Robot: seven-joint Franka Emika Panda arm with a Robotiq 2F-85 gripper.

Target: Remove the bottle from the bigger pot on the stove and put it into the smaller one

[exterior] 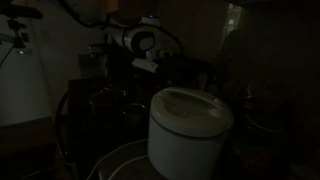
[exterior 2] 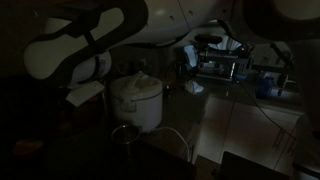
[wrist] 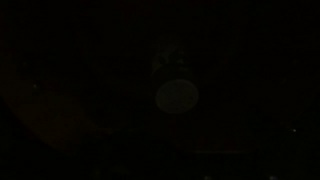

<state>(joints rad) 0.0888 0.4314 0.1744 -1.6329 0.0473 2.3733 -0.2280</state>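
Observation:
The scene is very dark. My white arm (exterior: 135, 42) reaches over the dark stove area; it fills the upper left in an exterior view (exterior 2: 90, 45). The gripper end (exterior: 146, 64) hangs above dim dark pot shapes (exterior: 105, 100), and I cannot tell whether its fingers are open or shut. I cannot make out the bottle in any view. The wrist view is almost black, with only a faint round pale shape (wrist: 177, 96) near the middle. A small round metal rim (exterior 2: 125, 133) shows low in an exterior view; whether it is a pot is unclear.
A large white rice cooker (exterior: 190, 125) stands in front, also visible in an exterior view (exterior 2: 136, 100). A dim appliance (exterior 2: 220, 66) and clutter sit on the far counter. A pale wall panel (exterior: 25, 85) is at one side.

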